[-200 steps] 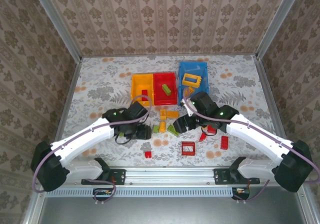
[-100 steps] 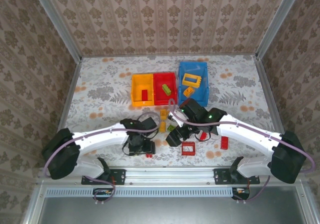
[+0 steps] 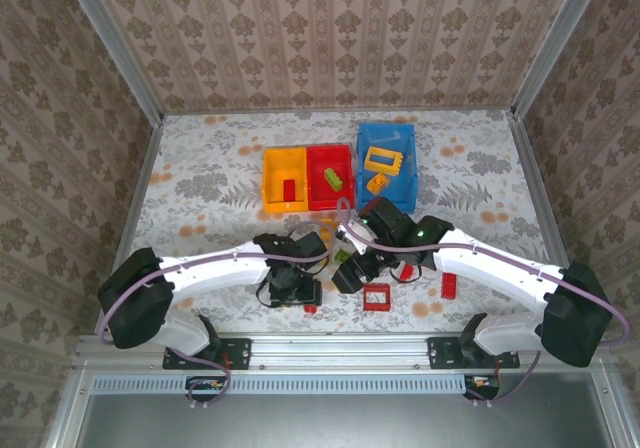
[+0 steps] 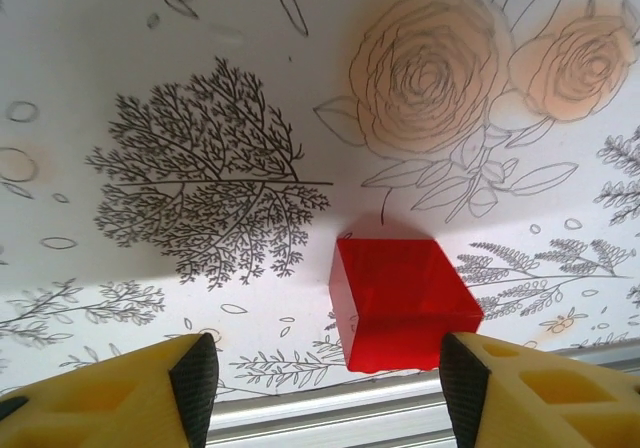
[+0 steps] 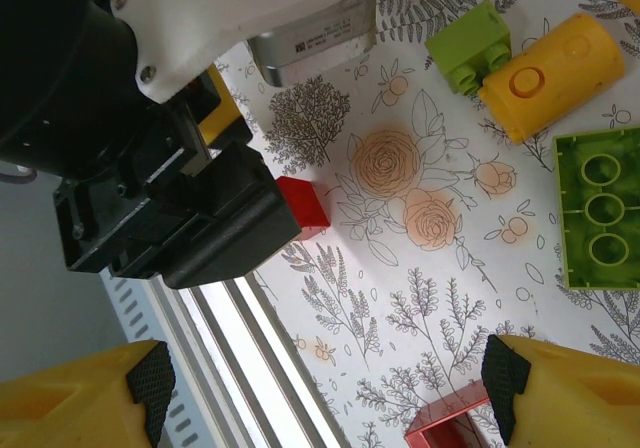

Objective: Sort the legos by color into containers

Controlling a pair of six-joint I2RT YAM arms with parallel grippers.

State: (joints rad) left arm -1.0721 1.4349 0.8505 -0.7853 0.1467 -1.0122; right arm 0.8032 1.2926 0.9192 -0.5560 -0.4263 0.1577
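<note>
A: How are the jaws of the left claw seen?

B: The left gripper (image 4: 328,386) is seen with its yellow fingers (image 4: 195,380) held apart, low over the floral table (image 3: 200,183) by its near edge. A small red brick (image 4: 400,303) is framed between them, lying on the cloth. No contact with either finger is seen.

A: What is found just to the right?

B: The right gripper (image 5: 328,383) is found close beside the left one, its jaws spread wide and nothing clamped. In its wrist view a lime green brick (image 5: 465,46) is seen right beside an orange-yellow cylinder (image 5: 550,73), with a flat green plate (image 5: 600,208) near them. A hollow red frame (image 3: 376,296) is seen on the table just right of that gripper, and a second red brick (image 3: 449,285) lies further right.

A: Where are the containers placed?

B: They are set farther back. The orange-yellow bin (image 3: 284,152) is placed on the left, touching the red bin (image 3: 330,149). The blue bin (image 3: 388,130) is set slightly apart on the right. A red block (image 3: 289,190) is held in the orange-yellow bin and a green block (image 3: 333,177) in the red one. A yellow frame (image 3: 383,157) and a small yellow piece (image 3: 377,182) are held in the blue one.
</note>
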